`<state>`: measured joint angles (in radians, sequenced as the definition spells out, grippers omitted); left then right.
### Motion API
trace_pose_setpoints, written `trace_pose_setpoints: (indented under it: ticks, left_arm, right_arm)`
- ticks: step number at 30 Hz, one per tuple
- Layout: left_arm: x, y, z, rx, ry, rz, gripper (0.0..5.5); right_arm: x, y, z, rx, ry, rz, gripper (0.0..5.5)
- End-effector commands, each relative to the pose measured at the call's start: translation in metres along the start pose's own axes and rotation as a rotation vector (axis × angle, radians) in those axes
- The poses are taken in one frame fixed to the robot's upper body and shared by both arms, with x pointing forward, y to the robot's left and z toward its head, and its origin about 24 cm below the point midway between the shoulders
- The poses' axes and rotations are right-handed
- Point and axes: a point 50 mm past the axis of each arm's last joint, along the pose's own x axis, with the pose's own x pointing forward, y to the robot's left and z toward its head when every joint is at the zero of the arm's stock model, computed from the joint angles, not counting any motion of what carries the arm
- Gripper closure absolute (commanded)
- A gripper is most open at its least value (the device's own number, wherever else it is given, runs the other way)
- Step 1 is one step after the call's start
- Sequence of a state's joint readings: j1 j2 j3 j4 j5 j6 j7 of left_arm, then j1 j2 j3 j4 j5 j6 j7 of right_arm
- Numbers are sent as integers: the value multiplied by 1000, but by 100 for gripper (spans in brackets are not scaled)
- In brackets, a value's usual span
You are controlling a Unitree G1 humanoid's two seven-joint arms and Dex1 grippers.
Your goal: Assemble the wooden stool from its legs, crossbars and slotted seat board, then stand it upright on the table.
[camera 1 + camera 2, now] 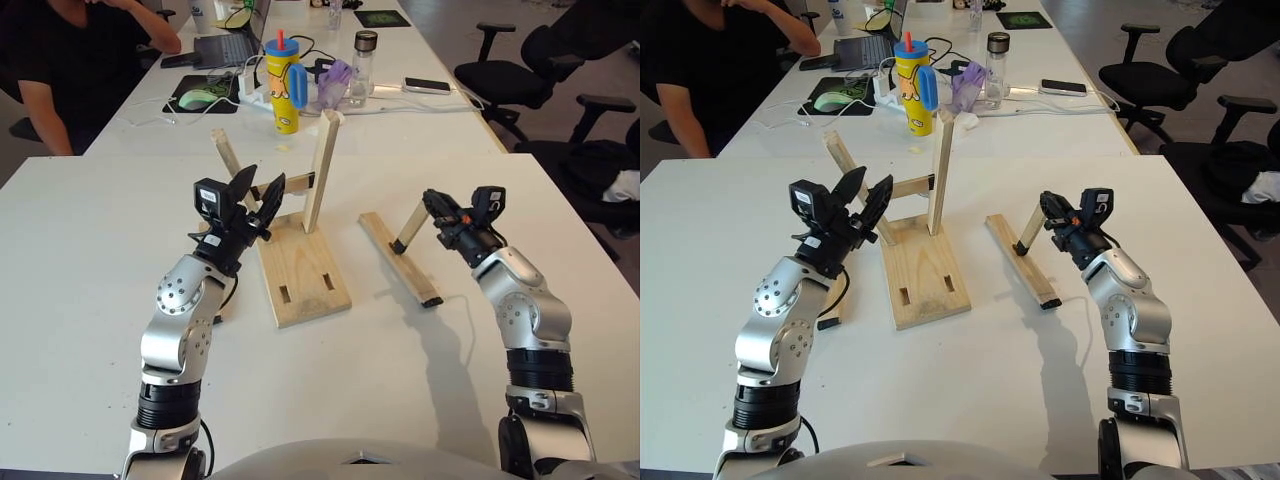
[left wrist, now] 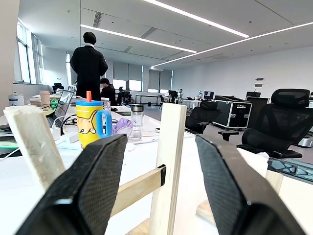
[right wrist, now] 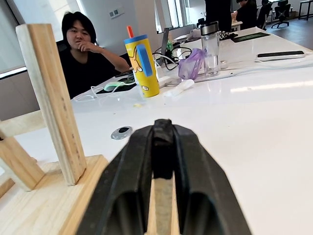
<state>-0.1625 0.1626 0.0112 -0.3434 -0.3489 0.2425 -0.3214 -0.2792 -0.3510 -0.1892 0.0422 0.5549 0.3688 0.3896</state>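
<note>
Right gripper [image 1: 432,203] clamps loose leg's crossbar; left gripper [image 1: 260,186] gapes near another crossbar [image 1: 299,182].

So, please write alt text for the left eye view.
The open left gripper hovers beside a half-built stool, a seat board with two legs and a crossbar, on a white table. The right gripper holds a crossbar fitted to a loose leg.

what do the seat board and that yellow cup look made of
Seat board: pale wood, seemingly unvarnished; visible grain, matte surface, cut slots.
Yellow cup: probably plastic, glossy; smooth shine, moulded blue handle and lid, though the look leaves coated metal possible.
</note>
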Motion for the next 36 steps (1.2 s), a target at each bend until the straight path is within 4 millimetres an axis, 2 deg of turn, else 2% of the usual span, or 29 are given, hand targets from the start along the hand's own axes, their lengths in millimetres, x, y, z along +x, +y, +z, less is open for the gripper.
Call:
trace_pose_setpoints:
  ticks: [1,12,21,23,27,29,33,36]
  left_arm:
    - [3,0,1,12,2,-10,291]
    - [4,0,-1,16,13,-26,291]
    - [4,1,1,26,10,-20,291]
    - [3,1,0,32,10,-18,291]
    - [5,0,0,34,8,-22,291]
    - [5,0,0,33,9,-23,291]
    - [5,1,0,35,13,-28,291]
    - [4,1,-1,37,17,-25,291]
  right_arm:
    - [1,-1,4,-8,-39,-12,507]
    - [-1,4,-12,25,5,-9,507]
    - [-5,2,-24,-128,55,-42,507]
    - [-7,5,-35,-135,78,-38,507]
    - [-22,8,-71,-138,143,-62,507]
    - [-26,10,-81,-145,156,-74,507]
    - [-29,10,-85,-184,155,-91,507]
    - [-18,11,-74,-206,135,-78,507]
